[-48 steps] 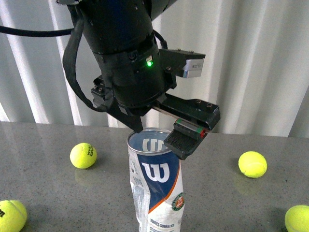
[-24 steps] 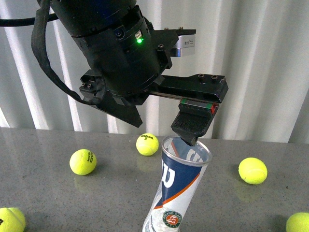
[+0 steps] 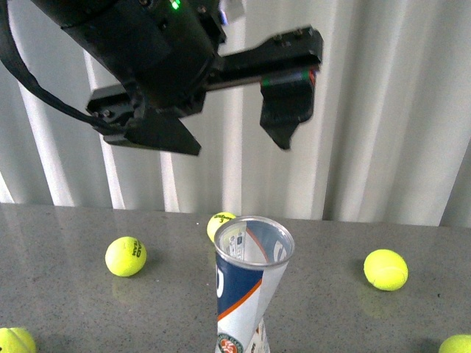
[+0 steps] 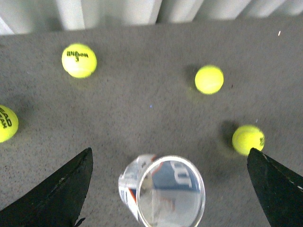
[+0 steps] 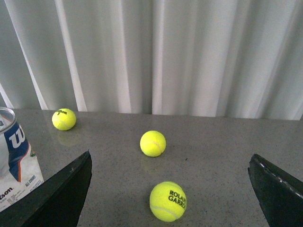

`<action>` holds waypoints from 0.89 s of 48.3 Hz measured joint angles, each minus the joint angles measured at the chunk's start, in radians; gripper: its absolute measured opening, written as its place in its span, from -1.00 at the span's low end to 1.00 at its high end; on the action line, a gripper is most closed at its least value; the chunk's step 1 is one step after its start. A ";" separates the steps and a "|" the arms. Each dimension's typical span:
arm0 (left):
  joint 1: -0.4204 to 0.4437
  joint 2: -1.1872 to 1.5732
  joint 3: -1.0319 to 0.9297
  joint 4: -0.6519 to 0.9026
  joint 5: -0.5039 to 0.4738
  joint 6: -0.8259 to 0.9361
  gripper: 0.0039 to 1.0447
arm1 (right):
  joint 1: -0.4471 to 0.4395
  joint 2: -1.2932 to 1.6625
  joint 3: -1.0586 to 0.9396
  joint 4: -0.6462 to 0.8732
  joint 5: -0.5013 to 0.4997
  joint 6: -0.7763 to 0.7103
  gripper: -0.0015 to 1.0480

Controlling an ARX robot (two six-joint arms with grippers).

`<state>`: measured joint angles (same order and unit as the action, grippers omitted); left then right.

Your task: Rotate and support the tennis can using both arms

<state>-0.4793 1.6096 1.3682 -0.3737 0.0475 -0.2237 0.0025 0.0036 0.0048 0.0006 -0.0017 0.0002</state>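
The tennis can [image 3: 246,298] stands on the grey table with its open metal rim up, its label dented, and nothing touching it. High above it hangs my left gripper [image 3: 221,129], open and holding nothing. The left wrist view looks straight down into the tennis can [image 4: 163,194], which sits between the wide-apart fingers [image 4: 57,194] of the left gripper [image 4: 169,151]. My right gripper [image 5: 170,153] is open low over the table, with the tennis can [image 5: 14,161] off to one side beyond its finger [image 5: 61,198]. The right arm does not show in the front view.
Yellow tennis balls lie around the can: one at the left [image 3: 125,256], one behind it [image 3: 221,220], one at the right [image 3: 385,269], and two at the front corners. Two balls [image 5: 153,143] [image 5: 168,201] lie between the right gripper's fingers. White curtains hang behind the table.
The left gripper has lifted clear of the can's rim, up and to the left. The can, which leaned right with a finger in its mouth, now stands nearly upright on its own.
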 joint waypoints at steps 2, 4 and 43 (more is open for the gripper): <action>0.002 -0.011 -0.003 0.016 -0.002 -0.021 0.88 | 0.000 0.000 0.000 0.000 0.000 0.000 0.87; 0.005 -0.022 -0.003 0.023 -0.003 -0.040 0.88 | 0.000 0.000 0.000 0.000 0.000 0.000 0.87; 0.278 -0.592 -1.072 1.087 -0.243 0.216 -0.93 | 0.000 0.000 0.000 0.000 0.000 0.000 0.87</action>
<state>-0.2008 1.0172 0.2966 0.7132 -0.1955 -0.0078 0.0025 0.0036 0.0048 0.0006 -0.0013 -0.0002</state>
